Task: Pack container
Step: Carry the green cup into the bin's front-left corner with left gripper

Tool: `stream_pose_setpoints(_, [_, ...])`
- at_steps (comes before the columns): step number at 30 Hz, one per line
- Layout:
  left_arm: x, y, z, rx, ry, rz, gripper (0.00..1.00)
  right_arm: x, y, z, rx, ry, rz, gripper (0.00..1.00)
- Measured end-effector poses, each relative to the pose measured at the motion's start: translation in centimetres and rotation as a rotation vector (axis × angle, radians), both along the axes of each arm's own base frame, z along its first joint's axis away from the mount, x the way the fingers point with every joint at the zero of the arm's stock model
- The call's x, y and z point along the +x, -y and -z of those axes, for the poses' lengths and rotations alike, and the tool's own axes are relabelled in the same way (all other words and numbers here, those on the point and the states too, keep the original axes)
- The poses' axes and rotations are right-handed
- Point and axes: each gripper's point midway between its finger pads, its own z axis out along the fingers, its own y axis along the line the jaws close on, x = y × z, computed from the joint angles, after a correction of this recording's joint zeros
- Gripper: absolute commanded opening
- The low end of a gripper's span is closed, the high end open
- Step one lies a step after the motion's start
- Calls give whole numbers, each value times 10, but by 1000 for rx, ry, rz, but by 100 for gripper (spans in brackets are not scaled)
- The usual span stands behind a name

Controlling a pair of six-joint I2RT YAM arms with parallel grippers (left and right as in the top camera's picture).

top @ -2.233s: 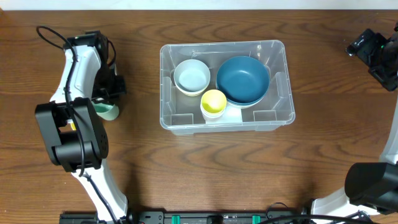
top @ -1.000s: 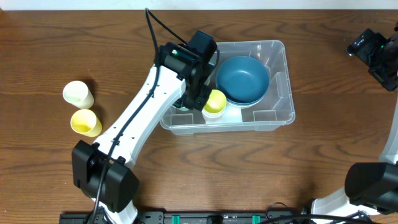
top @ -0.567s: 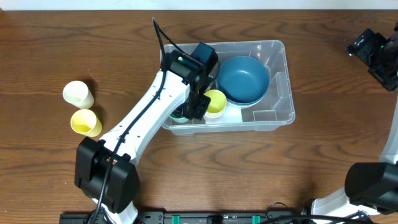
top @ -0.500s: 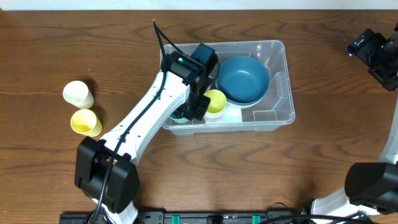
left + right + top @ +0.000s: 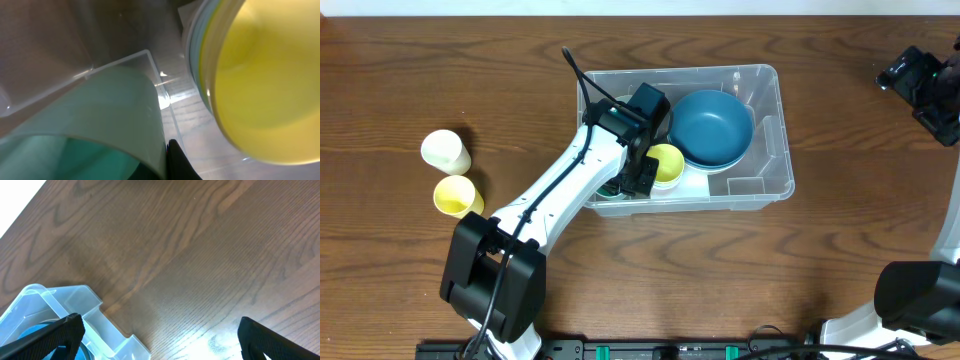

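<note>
Container (image 5: 775,130) sits mid-worktop (image 5: 820,270), a bit toward the far side, long axis left-right.

Left arm (image 5: 560,190) reaches into its near-left corner. Left fingers (image 5: 640,178) are down inside, just left of the yellow cup (image 5: 667,160).

Left wrist view:
- green cup (image 5: 100,120) fills the lower left, tilted, up against a clear moulded notch of the container;
- one dark finger (image 5: 177,161) is pressed on the cup's outer wall; the other finger is hidden;
- this reads as clamped on the cup wall;
- the yellow cup is close on the right, apart from the green cup.

Blue bowl (image 5: 710,125) takes the far-right part of the container; the yellow cup is just beside its near-left rim.

Outside the container:
- cream cup (image 5: 445,150) and loose yellow cup (image 5: 458,196) are on the worktop at left;
- they are just beside each other, cream one farther back, both well apart from the container.

Right fingers (image 5: 920,82) are at the far-right edge, well apart from the container. The right wrist view shows them spread wide with nothing between, only bare worktop; a container corner is at that view's lower left.
</note>
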Motion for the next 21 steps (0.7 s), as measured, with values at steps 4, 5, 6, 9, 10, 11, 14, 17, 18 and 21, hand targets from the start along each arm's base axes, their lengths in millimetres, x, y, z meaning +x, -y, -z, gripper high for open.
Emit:
stream_pose_setpoints(4, [2, 2, 0, -8, 7, -37, 6, 0, 0, 0, 0, 0, 0, 99])
stream_pose_setpoints(5, [3, 2, 0, -9, 8, -42, 6, 0, 0, 0, 0, 0, 0, 99])
stream_pose_setpoints(6, [3, 2, 0, -9, 9, -46, 6, 0, 0, 0, 0, 0, 0, 99])
stream_pose_setpoints(9, [2, 1, 0, -8, 6, -57, 6, 0, 0, 0, 0, 0, 0, 99])
stream_pose_setpoints(10, [1, 1, 2, -6, 1, -64, 6, 0, 0, 0, 0, 0, 0, 99])
stream_pose_setpoints(11, [0, 0, 3, -3, -3, -68, 6, 0, 0, 0, 0, 0, 0, 99])
stream_pose_setpoints(14, [-4, -3, 10, 5, -17, -74, 6, 0, 0, 0, 0, 0, 0, 99])
stream_pose_setpoints(17, [-7, -4, 17, 10, -23, -80, 6, 0, 0, 0, 0, 0, 0, 99])
stream_pose_setpoints(18, [-7, -5, 19, 11, -25, -82, 6, 0, 0, 0, 0, 0, 0, 99])
stream_pose_setpoints(21, [-8, -5, 20, 12, -28, -88, 6, 0, 0, 0, 0, 0, 0, 99])
